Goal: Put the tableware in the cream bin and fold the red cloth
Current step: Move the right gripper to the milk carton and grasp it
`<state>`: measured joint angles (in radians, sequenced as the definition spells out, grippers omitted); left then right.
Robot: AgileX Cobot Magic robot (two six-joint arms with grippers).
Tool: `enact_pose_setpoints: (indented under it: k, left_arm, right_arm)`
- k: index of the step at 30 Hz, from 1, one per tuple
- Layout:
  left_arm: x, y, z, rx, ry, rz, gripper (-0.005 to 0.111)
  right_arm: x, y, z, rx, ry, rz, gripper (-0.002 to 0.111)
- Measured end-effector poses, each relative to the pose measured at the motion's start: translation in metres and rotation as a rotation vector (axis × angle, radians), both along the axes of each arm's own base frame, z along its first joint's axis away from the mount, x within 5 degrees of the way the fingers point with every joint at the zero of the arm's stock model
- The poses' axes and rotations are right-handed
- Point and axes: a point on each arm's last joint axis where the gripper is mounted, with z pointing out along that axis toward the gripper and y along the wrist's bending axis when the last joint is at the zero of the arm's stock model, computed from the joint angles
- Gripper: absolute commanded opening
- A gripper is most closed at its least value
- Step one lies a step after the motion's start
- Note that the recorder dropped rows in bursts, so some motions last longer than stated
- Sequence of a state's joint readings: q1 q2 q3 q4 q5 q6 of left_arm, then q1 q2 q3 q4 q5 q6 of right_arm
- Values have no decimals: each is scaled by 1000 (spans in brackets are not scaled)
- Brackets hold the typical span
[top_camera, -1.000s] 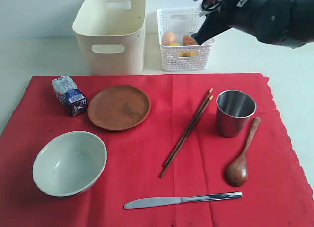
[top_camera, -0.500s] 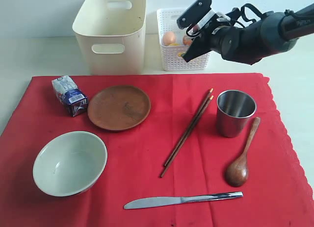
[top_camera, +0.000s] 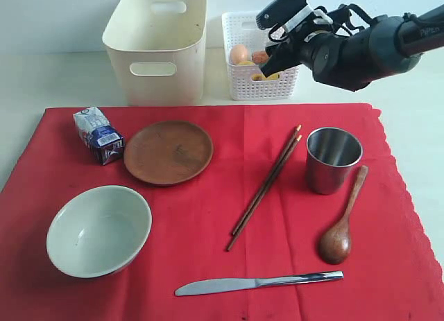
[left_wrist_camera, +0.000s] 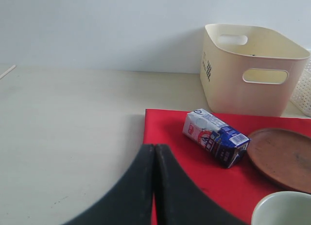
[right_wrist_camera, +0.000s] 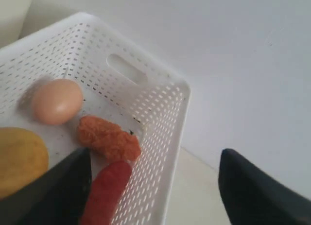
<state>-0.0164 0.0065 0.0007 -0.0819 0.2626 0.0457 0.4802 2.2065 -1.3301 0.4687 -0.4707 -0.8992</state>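
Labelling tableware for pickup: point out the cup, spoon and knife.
cup (top_camera: 332,175), exterior view, side wall.
spoon (top_camera: 335,245), exterior view, bowl end.
knife (top_camera: 208,287), exterior view, blade.

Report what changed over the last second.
The right claw lowered toward the small white lattice plastic basket, jaws now apart with nothing between them. Everything lying on the large red fabric cloth stayed put, as did the tall cream plastic bin.
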Motion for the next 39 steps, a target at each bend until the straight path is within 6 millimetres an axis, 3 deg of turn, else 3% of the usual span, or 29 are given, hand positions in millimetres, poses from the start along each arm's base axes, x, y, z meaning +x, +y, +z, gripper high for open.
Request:
enact_pose_setpoints:
  k: [5, 15, 21, 29, 33, 39]
  left_arm:
    - [0, 0, 0, 0, 0, 0, 2]
    - [0, 0, 0, 0, 0, 0, 2]
    - [0, 0, 0, 0, 0, 0, 2]
    - [0, 0, 0, 0, 0, 0, 2]
    - [0, 0, 0, 0, 0, 0, 2]
    - [0, 0, 0, 0, 0, 0, 2]
  right_arm:
    - [-5, 2, 20, 42, 49, 19, 71]
    - [-41, 1, 108, 92, 190, 164, 70]
    - [-68, -2, 143, 112, 294, 247, 70]
    - [-86, 11, 148, 205, 404, 297, 70]
    - [-102, 42, 141, 203, 427, 370, 73]
    - [-122, 91, 112, 204, 445, 423, 81]
